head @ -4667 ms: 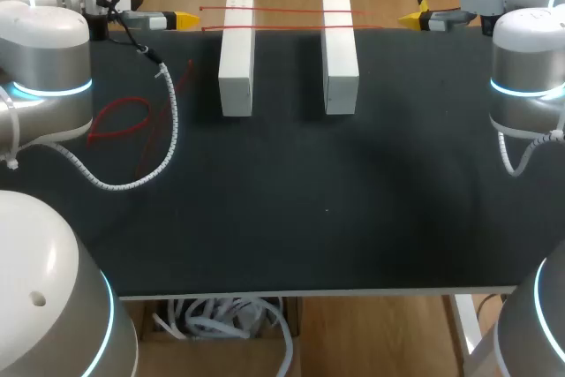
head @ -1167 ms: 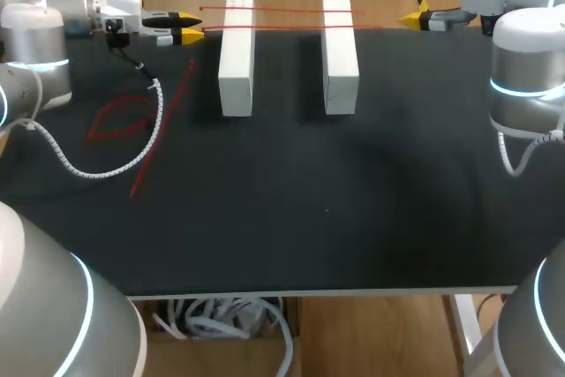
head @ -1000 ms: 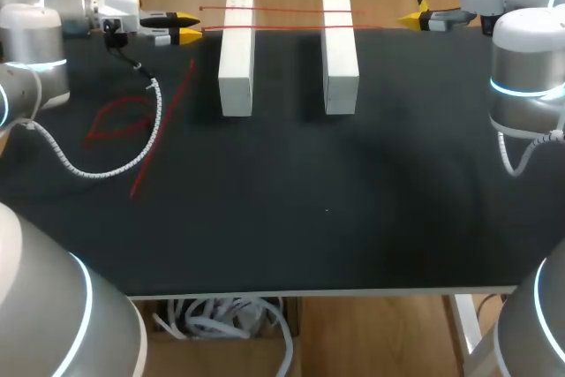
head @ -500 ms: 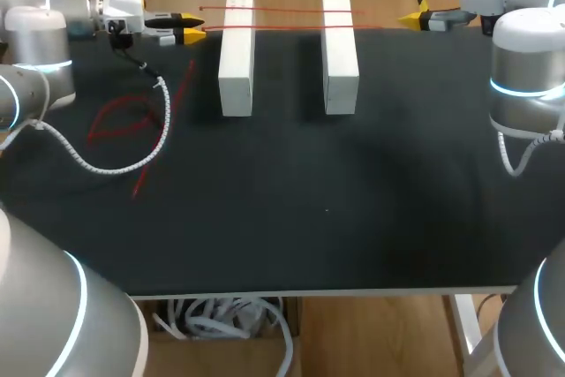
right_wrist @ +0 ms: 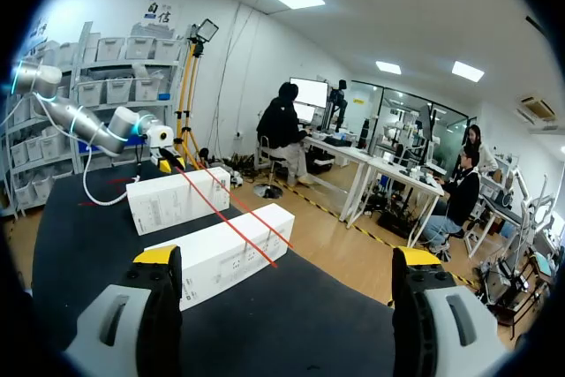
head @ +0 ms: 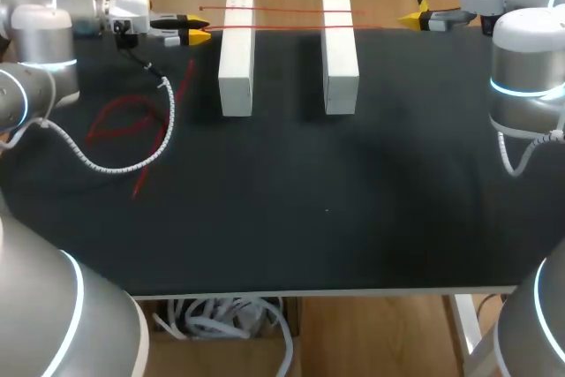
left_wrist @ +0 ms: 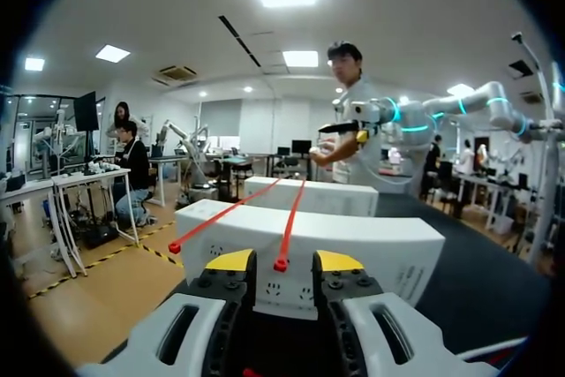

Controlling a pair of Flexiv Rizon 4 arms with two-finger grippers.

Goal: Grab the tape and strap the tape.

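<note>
From above, the left hand (head: 199, 29) lies level at the worktop's (head: 309, 218) eleven o'clock, beside white blocks (head: 237, 59). Its wrist view shows fingers (left_wrist: 231, 260) spread, a red tape's (left_wrist: 292, 218) end between them. The right hand (head: 408, 18), one o'clock, gapes.

Left block (head: 236, 59) and right block (head: 340, 59) sit side by side at the far edge of the table (head: 309, 218), 2 tape strips (head: 282, 10) across both. Left gripper (head: 198, 30) is just left of the blocks, right gripper (head: 408, 18) to their right. Loose strips (head: 124, 116) lie far left.
</note>
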